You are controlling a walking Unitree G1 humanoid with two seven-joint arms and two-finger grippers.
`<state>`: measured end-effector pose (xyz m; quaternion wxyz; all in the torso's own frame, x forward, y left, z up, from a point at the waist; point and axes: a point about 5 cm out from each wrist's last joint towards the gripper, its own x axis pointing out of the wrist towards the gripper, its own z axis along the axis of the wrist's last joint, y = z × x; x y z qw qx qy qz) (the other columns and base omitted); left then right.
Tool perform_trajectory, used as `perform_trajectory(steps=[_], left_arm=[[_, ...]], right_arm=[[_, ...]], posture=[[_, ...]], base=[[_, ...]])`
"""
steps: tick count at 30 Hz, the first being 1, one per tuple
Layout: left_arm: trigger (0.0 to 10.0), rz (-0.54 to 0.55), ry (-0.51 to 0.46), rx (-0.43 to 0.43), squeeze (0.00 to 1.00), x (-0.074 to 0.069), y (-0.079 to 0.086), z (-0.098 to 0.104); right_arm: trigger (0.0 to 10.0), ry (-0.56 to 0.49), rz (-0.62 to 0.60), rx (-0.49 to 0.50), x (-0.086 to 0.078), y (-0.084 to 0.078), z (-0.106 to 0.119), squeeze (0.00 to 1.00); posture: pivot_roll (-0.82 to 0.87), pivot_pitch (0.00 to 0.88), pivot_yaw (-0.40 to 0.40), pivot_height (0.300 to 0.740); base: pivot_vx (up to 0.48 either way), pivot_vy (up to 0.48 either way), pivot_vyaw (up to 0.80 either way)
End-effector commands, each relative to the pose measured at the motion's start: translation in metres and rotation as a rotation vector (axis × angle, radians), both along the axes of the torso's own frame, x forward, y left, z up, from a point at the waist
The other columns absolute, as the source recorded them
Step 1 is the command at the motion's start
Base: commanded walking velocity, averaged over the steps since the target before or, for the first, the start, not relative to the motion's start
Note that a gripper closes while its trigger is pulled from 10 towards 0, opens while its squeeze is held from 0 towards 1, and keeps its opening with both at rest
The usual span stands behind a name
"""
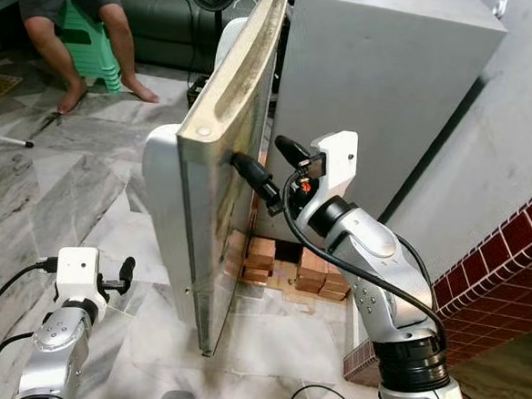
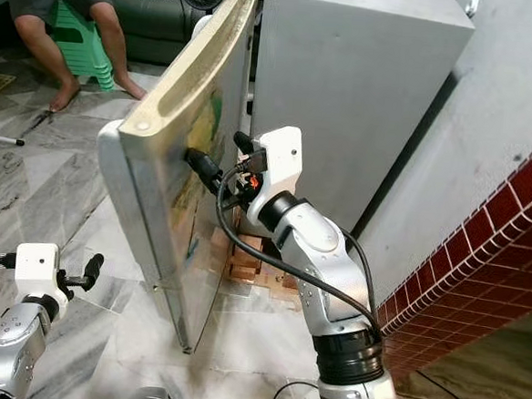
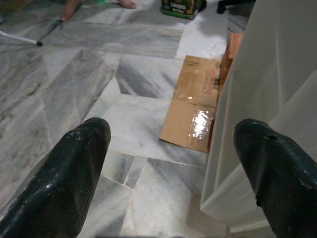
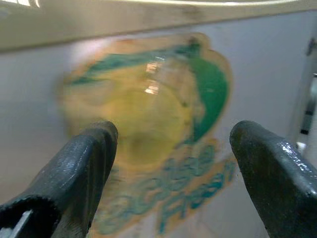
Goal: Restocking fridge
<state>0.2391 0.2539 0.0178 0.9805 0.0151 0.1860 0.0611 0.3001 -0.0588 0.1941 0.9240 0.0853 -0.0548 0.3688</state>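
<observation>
Fridge door [image 1: 216, 150], standing wide open before the grey fridge body [image 1: 374, 88]: keep the right gripper [image 1: 268, 168], fingers spread and holding nothing, apparently pressed against its stickered face, pushing at a slant; left gripper [image 3: 173, 173] hangs open.

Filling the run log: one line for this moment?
right gripper: jaws open, at grey fridge door face | door: wide open | left gripper: idle, low

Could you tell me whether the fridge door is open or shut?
Open: the door stands swung away from the fridge, with the right claw against it.
</observation>
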Motion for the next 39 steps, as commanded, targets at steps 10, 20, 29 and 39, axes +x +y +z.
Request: perform_trajectory(steps=[10, 20, 29, 39], left_arm=[[10.0, 0.021, 0.007, 0.018, 0.00, 0.000, 0.003, -0.001], [10.0, 0.014, 0.011, 0.020, 0.00, 0.002, 0.003, -0.001], [10.0, 0.035, 0.000, 0.043, 0.00, 0.010, 0.005, 0.001], [10.0, 0.113, -0.015, 0.053, 0.00, 0.022, 0.014, 0.007]], right_arm=[[10.0, 0.002, 0.123, -0.015, -0.007, 0.007, -0.001, 0.00], [10.0, -0.010, 0.310, -0.058, -0.027, 0.004, 0.007, 0.00], [10.0, 0.058, 0.330, -0.119, -0.050, -0.030, -0.004, 0.00], [10.0, 0.017, 0.239, -0.090, -0.011, 0.003, 0.005, 0.00]], posture=[[0.11, 0.011, -0.001, 0.740], [0.09, 0.013, 0.006, 0.740], [0.06, 0.007, 0.014, 0.740], [0.09, 0.000, -0.006, 0.740]], base=[[0.137, 0.000, 0.00], [0.000, 0.000, 0.00], [0.000, 0.000, 0.00], [0.000, 0.000, 0.00]])
